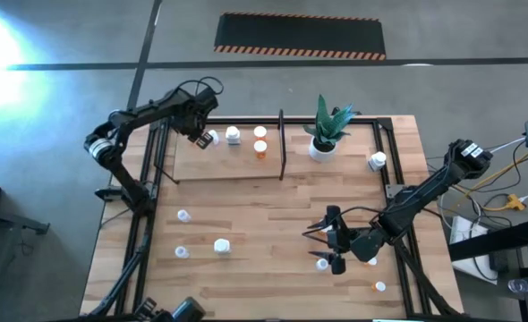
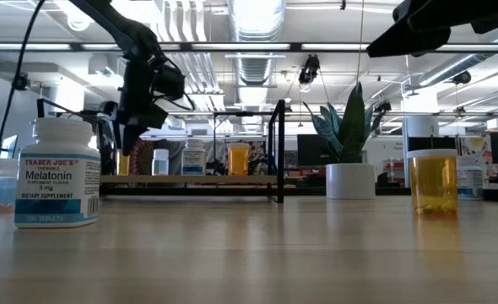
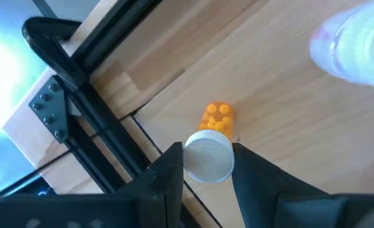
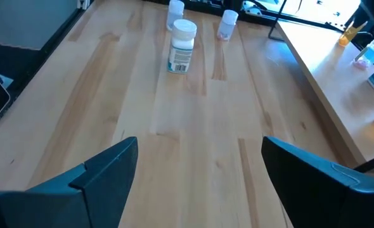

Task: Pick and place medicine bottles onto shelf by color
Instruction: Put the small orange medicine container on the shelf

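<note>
The left gripper (image 3: 203, 166) is over the shelf (image 1: 219, 165), its jaws opening around the white cap of an orange bottle (image 3: 211, 144) that stands on the board near the black frame rail. This looks like the placing step: the bottle is at the shelf's left end, with a white bottle (image 1: 234, 135) and two orange ones (image 1: 260, 143) standing further along toward the divider (image 1: 282, 143). The next move probably calls for opening the jaws the rest of the way and letting go cleanly without tipping it. The right gripper (image 4: 199, 168) waits low over the table's near right part, jaws wide apart and holding nothing, with a Melatonin bottle (image 4: 182, 45) standing well ahead of it. More bottles are scattered over the light-wood table (image 1: 273, 259); a potted plant (image 1: 327, 130) sits right of the divider. Around the table lies grey concrete floor with a hazard-striped mat (image 1: 300, 36); overhead there are ducts and strip lights.
</note>
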Robot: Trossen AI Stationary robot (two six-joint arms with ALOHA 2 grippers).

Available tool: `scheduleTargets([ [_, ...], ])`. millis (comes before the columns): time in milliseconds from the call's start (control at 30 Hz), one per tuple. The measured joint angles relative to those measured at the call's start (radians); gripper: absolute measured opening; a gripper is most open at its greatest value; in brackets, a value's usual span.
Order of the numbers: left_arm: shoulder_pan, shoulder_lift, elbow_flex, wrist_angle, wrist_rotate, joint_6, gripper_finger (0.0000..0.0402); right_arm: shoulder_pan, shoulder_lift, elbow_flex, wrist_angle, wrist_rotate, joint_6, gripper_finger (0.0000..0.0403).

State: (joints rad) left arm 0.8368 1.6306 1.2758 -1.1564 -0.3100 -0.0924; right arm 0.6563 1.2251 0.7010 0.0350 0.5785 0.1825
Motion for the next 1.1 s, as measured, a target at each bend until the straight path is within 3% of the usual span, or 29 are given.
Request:
scheduleTargets([
  [700, 0.001, -0.001, -0.013, 0.050, -0.015, 0.005, 0.0114, 0.000, 0.000, 0.000, 0.001, 0.000, 0.001, 0.0326],
  [1100, 0.001, -0.004, -0.013, 0.014, -0.011, 0.028, 0.0203, 0.000, 0.000, 0.000, 0.002, 0.000, 0.002, 0.0326],
])
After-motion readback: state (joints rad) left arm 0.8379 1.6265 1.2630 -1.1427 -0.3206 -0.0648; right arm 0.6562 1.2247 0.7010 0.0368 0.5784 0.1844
